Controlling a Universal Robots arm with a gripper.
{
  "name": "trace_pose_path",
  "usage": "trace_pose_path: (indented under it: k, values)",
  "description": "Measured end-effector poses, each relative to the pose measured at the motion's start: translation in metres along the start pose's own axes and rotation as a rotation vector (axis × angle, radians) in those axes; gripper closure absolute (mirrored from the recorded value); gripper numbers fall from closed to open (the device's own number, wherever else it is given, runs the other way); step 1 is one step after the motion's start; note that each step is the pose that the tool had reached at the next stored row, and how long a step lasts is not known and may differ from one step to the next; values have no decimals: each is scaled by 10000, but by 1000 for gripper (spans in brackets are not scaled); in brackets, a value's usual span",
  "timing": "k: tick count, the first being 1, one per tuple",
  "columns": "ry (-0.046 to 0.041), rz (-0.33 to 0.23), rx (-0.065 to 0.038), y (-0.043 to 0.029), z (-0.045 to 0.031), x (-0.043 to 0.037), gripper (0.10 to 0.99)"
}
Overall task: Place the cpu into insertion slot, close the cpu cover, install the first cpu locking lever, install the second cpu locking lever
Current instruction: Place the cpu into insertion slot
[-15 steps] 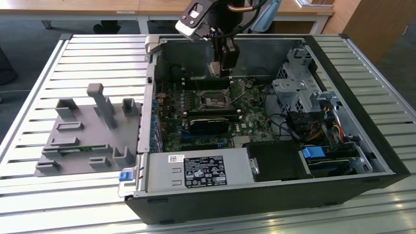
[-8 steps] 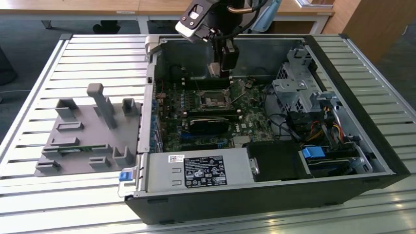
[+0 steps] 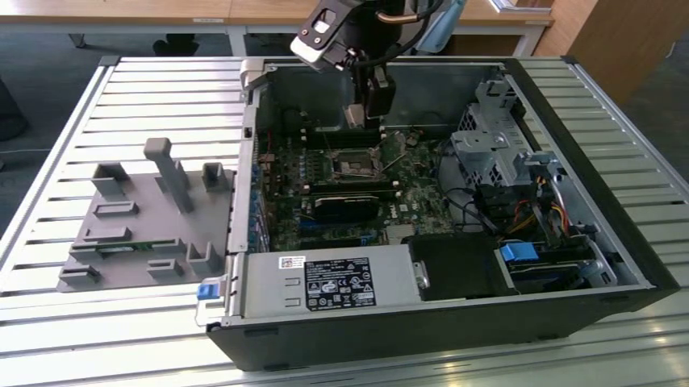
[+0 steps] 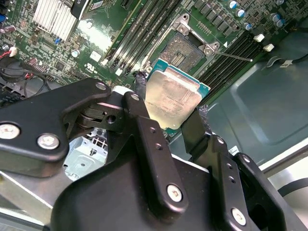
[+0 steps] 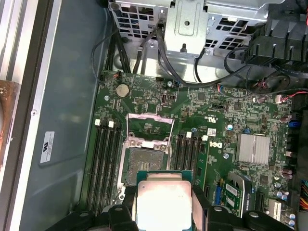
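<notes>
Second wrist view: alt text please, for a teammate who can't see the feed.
The gripper clamps the cpu by opposite edges, silvery top facing the camera. Beyond it the insertion slot sits empty on the green motherboard, between rows of memory slots.

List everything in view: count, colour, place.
cpu: one, silvery top, held in the jaws, clear of the slot
insertion slot: one, black, silver rim, on the motherboard, empty
cpu cover: one, silver, raised open at the slot's edge
motherboard: one, green, inside the case
memory slots: two banks, black, flanking the slot
power supply box: one, grey, black label, in the case, nearest the exterior camera
computer case: one, black, open, on the table
fixture block: one, grey, exterior view's left of the case
table: one, silver, slatted
gripper: one, black, jaws shut on the cpu over the motherboard
</notes>
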State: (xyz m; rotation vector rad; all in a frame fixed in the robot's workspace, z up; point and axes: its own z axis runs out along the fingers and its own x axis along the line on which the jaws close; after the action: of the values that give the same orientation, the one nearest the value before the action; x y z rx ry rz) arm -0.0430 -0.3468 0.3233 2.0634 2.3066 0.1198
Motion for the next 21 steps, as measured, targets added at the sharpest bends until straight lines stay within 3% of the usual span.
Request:
trace_pose_path:
  k: [21]
  values:
    - [-14,121,-2,-7,72,-2,545]
